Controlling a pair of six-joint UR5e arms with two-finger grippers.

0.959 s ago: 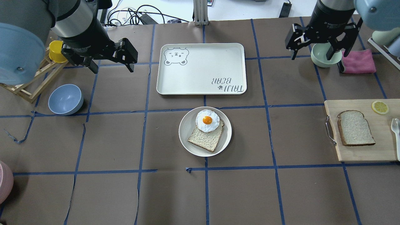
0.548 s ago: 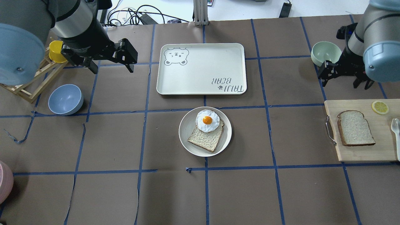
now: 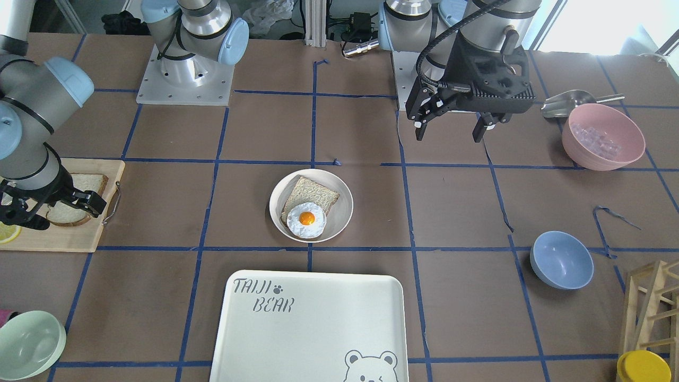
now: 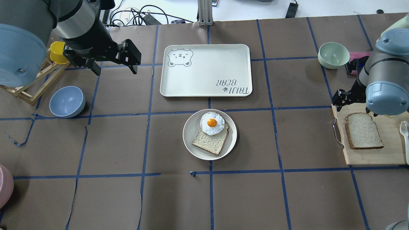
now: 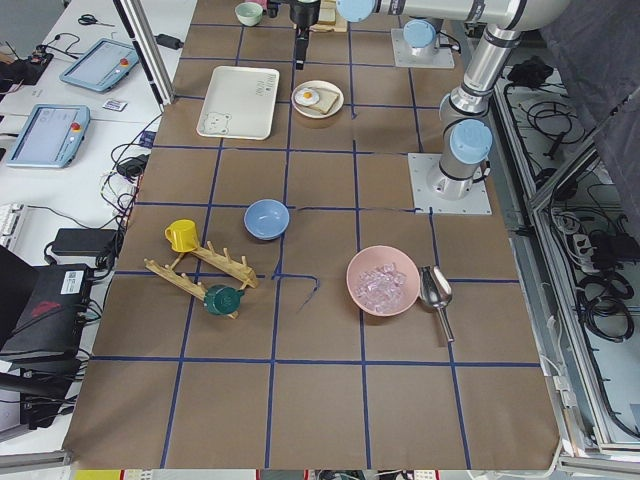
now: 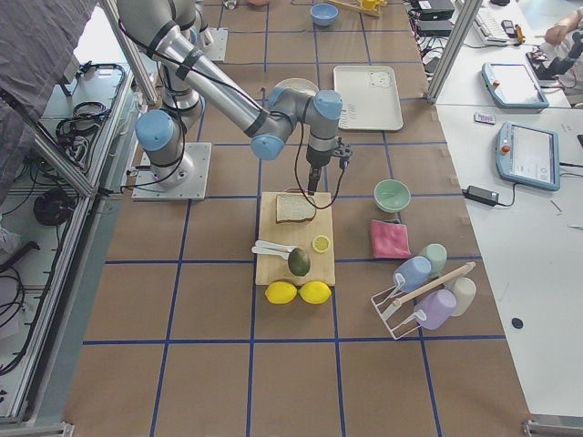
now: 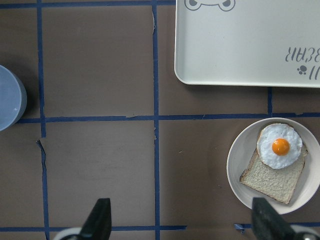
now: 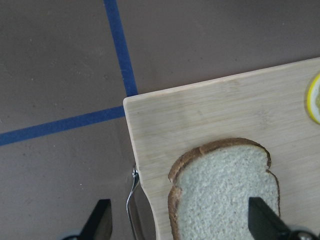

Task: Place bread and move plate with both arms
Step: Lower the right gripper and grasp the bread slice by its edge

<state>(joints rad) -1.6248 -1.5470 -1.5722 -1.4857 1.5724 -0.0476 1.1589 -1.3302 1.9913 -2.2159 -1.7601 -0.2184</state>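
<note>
Bread lies flat on the wooden cutting board at the robot's right side of the table, well apart from the cream plate at the centre. The right end effector hangs spread open and empty over the board's near corner. In the wrist view one finger sits over bare table beyond the board's edge, close to the metal handle, while the other is over the slice itself. A straight descent from here would likely land one finger on the handle or board edge and the other in the soft crumb, denting the slice or shoving it toward the lemon slice. A flat slice also offers little side to pinch, so the grip may slip. On the plate, the fried egg rests toward one end of the grainier slice; a careless drop could slide it off. The left end effector waits open and empty beside the bear-printed tray. Uneven lifting of the shallow plate by the two arms could tip the stack.
</note>
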